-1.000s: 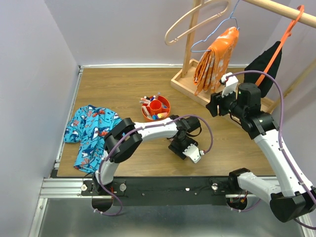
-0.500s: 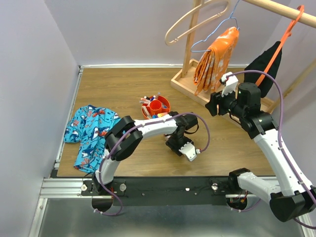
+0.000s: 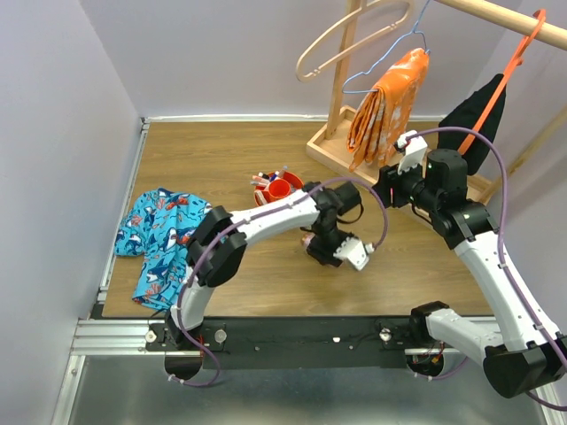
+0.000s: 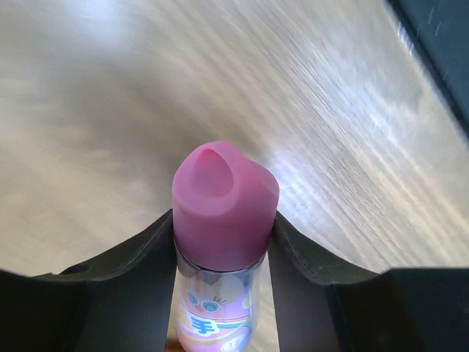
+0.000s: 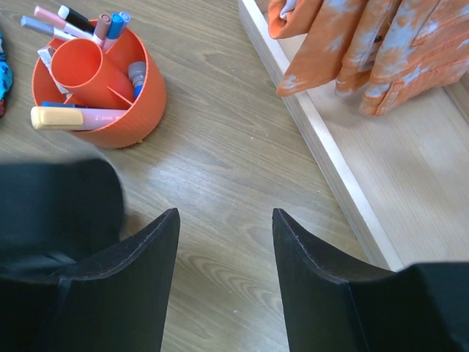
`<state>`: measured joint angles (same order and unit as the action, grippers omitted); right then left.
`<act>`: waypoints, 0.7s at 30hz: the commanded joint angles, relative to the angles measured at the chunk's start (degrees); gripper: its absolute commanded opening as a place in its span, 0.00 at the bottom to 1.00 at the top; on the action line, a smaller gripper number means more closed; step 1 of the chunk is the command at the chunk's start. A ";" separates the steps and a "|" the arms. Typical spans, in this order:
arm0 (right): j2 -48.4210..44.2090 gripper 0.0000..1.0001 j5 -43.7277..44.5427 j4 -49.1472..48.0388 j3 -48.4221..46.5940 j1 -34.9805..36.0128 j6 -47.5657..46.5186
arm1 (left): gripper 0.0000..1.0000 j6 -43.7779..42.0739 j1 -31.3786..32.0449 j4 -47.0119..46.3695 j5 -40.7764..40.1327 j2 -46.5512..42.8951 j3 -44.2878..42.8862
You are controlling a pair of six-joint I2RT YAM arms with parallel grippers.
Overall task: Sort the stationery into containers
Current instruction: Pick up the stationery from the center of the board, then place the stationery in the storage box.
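My left gripper is shut on a stubby marker with a pink cap and a clear printed barrel, held above the wooden table. In the top view this gripper hangs to the near right of the red-orange bowl, which the left arm partly hides. The bowl has a central cup, and several pens and markers lie in its compartments. My right gripper is open with bare wood between its fingers. It hovers to the right of the bowl.
A wooden rack base stands at the back right, with an orange cloth and a black garment on hangers. A blue shark-print cloth lies at the left. The left arm shows as a dark blur beside my right fingers.
The left gripper, now holding the marker, has moved a little away from the near edge and turned to the right. The right arm has hardly moved.
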<state>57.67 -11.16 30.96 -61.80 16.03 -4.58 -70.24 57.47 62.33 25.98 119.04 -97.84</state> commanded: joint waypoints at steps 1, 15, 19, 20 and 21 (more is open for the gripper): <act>-0.80 0.61 0.96 -0.64 0.63 -0.48 -0.87 | 0.00 14.05 -5.17 -0.79 17.57 -10.75 -6.30; 4.20 0.60 -1.41 -0.46 -1.74 -1.00 -2.72 | 0.00 78.73 -31.27 -74.85 32.03 -24.74 18.72; 6.31 0.60 -2.90 -0.29 -3.23 -1.70 -2.72 | 0.00 87.46 -35.41 -88.23 30.72 -23.42 24.18; 7.01 0.59 -2.99 -0.20 -3.67 -1.97 -2.80 | 0.00 88.16 -36.54 -92.17 30.36 -23.51 26.45; 7.37 0.59 -3.25 -0.02 -4.37 -2.06 -3.06 | 0.00 90.08 -36.90 -94.21 30.10 -23.16 27.35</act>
<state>63.37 -12.12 30.98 -62.50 14.90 -6.61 4.84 22.55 -7.79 54.81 95.85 -74.61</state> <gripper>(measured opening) 0.601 0.547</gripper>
